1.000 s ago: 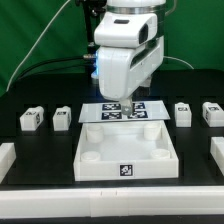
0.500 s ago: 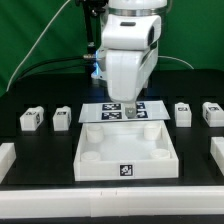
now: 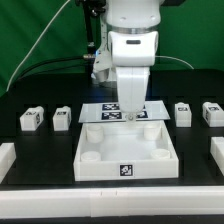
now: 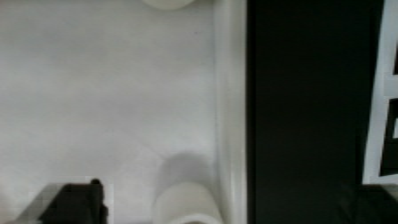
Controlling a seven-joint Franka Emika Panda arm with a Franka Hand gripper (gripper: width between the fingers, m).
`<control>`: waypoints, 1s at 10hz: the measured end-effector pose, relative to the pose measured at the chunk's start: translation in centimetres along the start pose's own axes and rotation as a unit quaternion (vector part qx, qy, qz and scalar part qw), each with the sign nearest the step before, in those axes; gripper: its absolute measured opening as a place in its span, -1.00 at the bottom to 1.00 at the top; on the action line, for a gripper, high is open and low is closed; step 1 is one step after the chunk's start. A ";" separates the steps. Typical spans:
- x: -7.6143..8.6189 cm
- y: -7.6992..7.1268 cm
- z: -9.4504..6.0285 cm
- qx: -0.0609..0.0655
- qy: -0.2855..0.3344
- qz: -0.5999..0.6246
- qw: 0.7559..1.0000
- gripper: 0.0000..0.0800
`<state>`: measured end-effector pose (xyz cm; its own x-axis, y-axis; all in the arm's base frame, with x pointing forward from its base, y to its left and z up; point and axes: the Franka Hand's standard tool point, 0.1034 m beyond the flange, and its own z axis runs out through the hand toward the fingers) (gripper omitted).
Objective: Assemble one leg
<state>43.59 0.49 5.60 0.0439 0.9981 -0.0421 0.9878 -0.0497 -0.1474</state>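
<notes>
Four legs, small white posts with black-and-white tags, stand on the black table: two at the exterior view's left and two at its right. My gripper hangs over the far rim of the white square tray, far from every leg. It holds nothing and its jaws stand wide apart. In the wrist view one dark fingertip shows over the tray floor. The other finger is lost against the black table. No leg shows in the wrist view.
The marker board lies behind the tray, partly hidden by my gripper; its edge shows in the wrist view. Round corner sockets sit inside the tray's rim. White parts lie at the table's front corners.
The arm's hand has turned, now pointing straight down over the tray's far rim. The legs and tray have not moved.
</notes>
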 end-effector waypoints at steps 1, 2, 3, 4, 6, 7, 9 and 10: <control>0.1 0.2 -0.1 -0.002 0.000 0.000 1.000 0.63; 0.1 0.2 -0.1 -0.002 0.000 0.000 1.000 0.63; 0.1 0.2 -0.1 -0.001 0.000 0.001 1.000 0.63; 0.1 0.1 0.0 0.000 0.000 0.000 1.000 0.63; 0.7 -0.6 2.0 0.017 0.003 -0.018 1.000 0.63; 0.8 -0.9 2.7 0.024 0.004 -0.018 1.000 0.63; 0.9 -1.3 4.2 0.035 0.006 -0.018 0.999 0.63; 0.9 -1.3 4.5 0.038 0.007 -0.018 0.999 0.63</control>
<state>41.67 1.32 1.30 0.0112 0.9997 -0.0225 0.9747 -0.0160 -0.2231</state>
